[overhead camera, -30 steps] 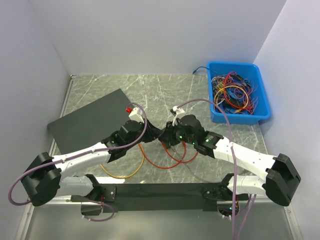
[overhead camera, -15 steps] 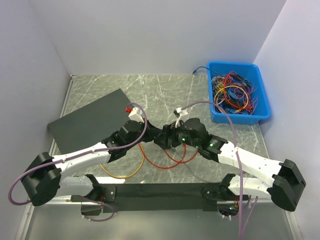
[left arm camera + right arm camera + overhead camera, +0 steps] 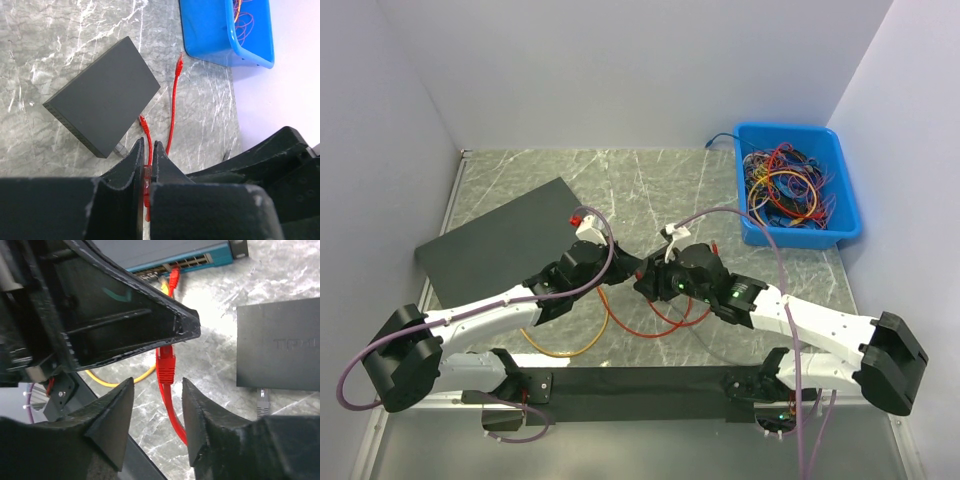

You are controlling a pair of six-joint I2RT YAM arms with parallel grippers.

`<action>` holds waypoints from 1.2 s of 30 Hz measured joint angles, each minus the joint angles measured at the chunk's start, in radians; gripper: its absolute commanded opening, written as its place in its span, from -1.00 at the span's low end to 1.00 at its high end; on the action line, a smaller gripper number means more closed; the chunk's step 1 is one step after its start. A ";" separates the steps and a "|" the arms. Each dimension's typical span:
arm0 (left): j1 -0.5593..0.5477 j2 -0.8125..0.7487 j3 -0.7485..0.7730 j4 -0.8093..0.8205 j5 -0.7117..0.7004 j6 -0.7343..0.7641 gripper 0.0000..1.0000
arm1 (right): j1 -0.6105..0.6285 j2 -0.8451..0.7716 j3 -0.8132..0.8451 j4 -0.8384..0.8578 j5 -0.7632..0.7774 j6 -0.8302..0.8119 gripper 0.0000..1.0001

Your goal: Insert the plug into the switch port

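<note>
Plug (image 3: 166,363) is red and hangs at the end of a red wire (image 3: 171,410), up off the table (image 3: 650,180). It is not in the switch (image 3: 210,258) yet.

The left gripper (image 3: 146,145) is pressed together on the plug's head. In the left wrist view the plug's wire runs out from the fingers, toward 6 o'clock.

The right gripper (image 3: 156,390) is spread wide. The plug hangs between its two fingers and touches neither one.

In the right wrist view the switch lies at 12 o'clock from the plug, a little way off. It has a blue front with a row of holes. A second red plug (image 3: 173,276) sits right at that front, and a yellow wire (image 3: 120,376) runs out from beside it.

A black box (image 3: 280,345) lies at 3 o'clock from the plug. A gray plug (image 3: 261,402) sits just beside the box's edge.

In the top view both grippers meet near the middle of the table. A blue bin (image 3: 800,236) full of mixed wires sits at 2 o'clock from them, well apart.
</note>
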 measured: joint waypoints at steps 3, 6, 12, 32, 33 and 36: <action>0.000 0.000 0.000 -0.005 -0.002 0.000 -0.99 | 0.004 0.016 0.000 -0.002 0.011 -0.001 -0.06; 0.000 0.000 0.000 -0.009 -0.005 0.000 -0.99 | 0.005 0.023 0.002 -0.005 0.023 -0.002 -0.12; 0.000 0.000 0.000 -0.014 -0.008 0.000 -0.99 | 0.006 0.026 0.005 -0.006 0.039 -0.002 -0.20; -0.016 0.003 0.000 -0.011 -0.009 -0.005 -0.99 | 0.009 0.048 0.011 0.001 0.058 0.011 -0.25; -0.019 0.003 0.000 -0.011 -0.009 -0.006 -0.99 | 0.009 0.045 0.011 0.001 0.058 0.012 -0.26; -0.026 0.003 0.000 -0.012 -0.014 -0.006 -0.99 | 0.011 0.036 0.011 0.002 0.058 0.017 -0.34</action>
